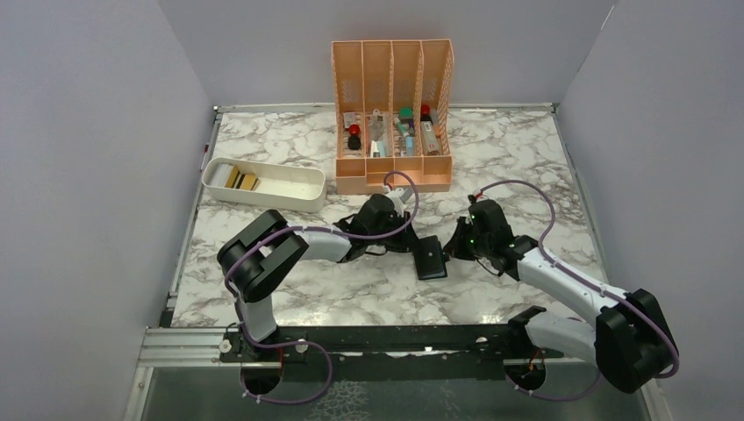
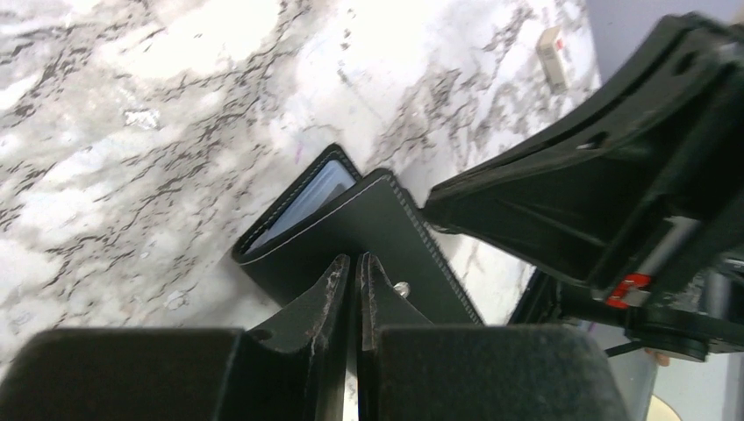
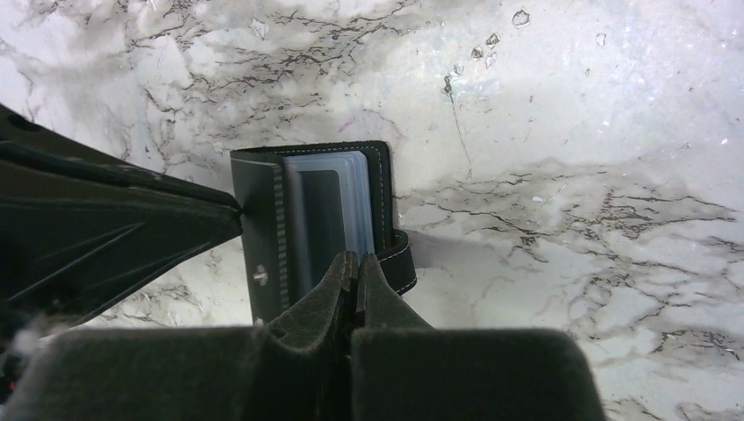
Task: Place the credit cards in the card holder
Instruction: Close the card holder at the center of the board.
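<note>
We are at the closing step: the holder [image 1: 430, 256] lies on the tabletop [image 1: 351, 303] between the two arms, its bluish pockets partly showing. The left jaws are drawn almost together on the edge of its cover, seemingly pushing it, and the right jaws are pressed together at another edge, by the clasp strap. The cards [image 1: 239, 180] sit well apart in the tray [image 1: 294, 186] at the back left, and we judge the next move must press the cover shut, with the right jaws letting go.
</note>
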`<action>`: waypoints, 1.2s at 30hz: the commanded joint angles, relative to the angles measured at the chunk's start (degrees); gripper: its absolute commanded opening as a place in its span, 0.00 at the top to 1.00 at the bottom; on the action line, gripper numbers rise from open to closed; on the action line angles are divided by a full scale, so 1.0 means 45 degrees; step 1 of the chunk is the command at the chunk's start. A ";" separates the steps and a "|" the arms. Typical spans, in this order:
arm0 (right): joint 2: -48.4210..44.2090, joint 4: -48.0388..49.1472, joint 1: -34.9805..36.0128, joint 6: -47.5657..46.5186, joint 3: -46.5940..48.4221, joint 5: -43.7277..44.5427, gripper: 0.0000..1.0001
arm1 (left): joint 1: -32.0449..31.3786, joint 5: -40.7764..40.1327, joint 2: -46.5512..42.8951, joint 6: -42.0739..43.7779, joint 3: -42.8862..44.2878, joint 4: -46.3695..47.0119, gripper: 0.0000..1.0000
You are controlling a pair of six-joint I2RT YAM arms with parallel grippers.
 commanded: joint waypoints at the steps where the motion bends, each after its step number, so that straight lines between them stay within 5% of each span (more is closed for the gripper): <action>1: -0.0281 -0.0276 0.0053 0.0128 0.0572 -0.0257 0.99 | -0.0093 -0.0526 0.0342 0.0807 0.0426 -0.0892 0.90; 12: 0.0424 0.0450 0.0055 0.0115 0.0587 -0.1517 0.96 | -0.0251 -0.0528 0.0926 0.1118 0.0786 -0.1457 0.90; 21: 0.0573 -0.0978 0.0055 -0.0369 0.1388 -0.0425 0.68 | -0.0259 -0.0491 0.0960 0.1095 0.0716 -0.1494 0.90; 36: -0.0495 -0.2358 0.0035 -0.0480 0.1409 0.1374 0.84 | -0.0566 0.0299 0.0626 0.0655 0.1164 -0.1594 0.90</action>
